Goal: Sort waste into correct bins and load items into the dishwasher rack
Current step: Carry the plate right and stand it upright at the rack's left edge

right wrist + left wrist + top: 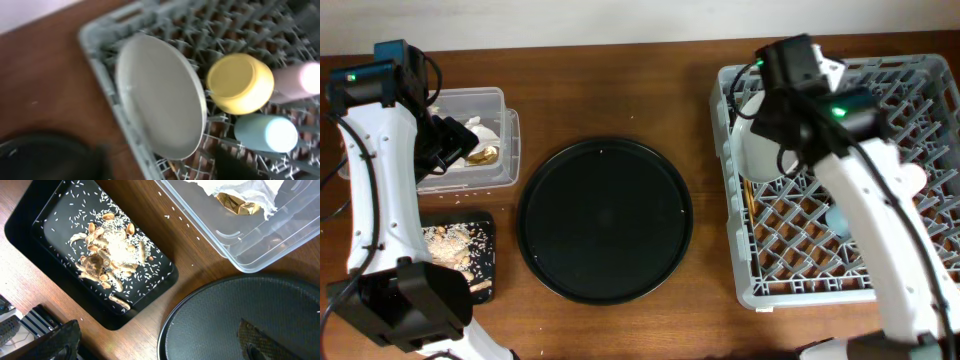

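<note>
The right arm [865, 190] rises closest to the overhead lens and reaches across the dishwasher rack [750, 292], which sits at the right end of the table [620, 90]. The right gripper [770, 125] hangs above the rack's left side. Its wrist view is too blurred to show how far its jaws are parted or whether they hold anything.

The large round black tray [605, 220] lies mid-table. Left of it sits the clear plastic tub [510, 130], and just in front of the tub is the shallow black tray [488, 225]. The left gripper [450, 148] hovers over the tub, its fingers spread wide and holding nothing.

Inside the rack, the plate [160, 100] stands on edge, tilted, close to the left wall. Beside it the yellow bowl [240, 82] lies with its base turned toward the wrist camera. The pink cup [297, 82] and the light-blue cup [265, 132] lie on their sides next to the bowl.

The crumpled white tissue [235, 190] is in the tub, and the brown-and-gold wrapper scrap [235, 202] is tucked against it. The flaky food scraps [107, 255] are heaped in the black tray.
</note>
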You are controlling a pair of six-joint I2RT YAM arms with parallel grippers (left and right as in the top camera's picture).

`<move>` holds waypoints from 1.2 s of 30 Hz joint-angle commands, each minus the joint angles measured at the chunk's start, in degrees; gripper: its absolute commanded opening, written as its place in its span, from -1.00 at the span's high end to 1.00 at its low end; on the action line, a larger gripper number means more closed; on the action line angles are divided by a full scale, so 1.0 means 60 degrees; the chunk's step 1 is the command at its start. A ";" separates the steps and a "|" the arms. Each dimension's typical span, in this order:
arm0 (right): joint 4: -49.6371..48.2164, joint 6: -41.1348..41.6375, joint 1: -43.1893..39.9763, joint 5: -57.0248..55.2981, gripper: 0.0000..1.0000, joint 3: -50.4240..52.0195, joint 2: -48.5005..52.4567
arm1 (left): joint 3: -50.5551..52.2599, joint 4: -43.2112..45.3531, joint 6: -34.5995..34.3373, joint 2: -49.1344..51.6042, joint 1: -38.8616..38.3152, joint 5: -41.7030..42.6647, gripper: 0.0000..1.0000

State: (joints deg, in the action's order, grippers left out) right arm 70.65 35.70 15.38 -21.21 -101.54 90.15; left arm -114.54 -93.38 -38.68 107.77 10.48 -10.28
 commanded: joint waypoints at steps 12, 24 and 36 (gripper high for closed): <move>0.0062 -0.2259 -0.3697 0.6207 0.92 -0.0153 0.2342 | -0.0113 0.0011 -0.0091 -0.0270 0.0040 -0.0004 -0.98; 0.2867 -0.3654 -0.3683 0.5756 0.92 0.2962 -0.4623 | -0.0113 0.0011 -0.0091 -0.0270 0.0040 -0.0004 -0.98; 0.1854 -0.3603 -0.3687 0.6178 -0.97 0.5960 -0.5625 | -0.0113 0.0015 -0.0091 -0.0270 0.0040 0.0000 -0.98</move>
State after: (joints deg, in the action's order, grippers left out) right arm 81.84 14.55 -6.76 15.33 -66.30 54.41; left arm -114.69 -93.25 -38.68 107.46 10.48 -10.04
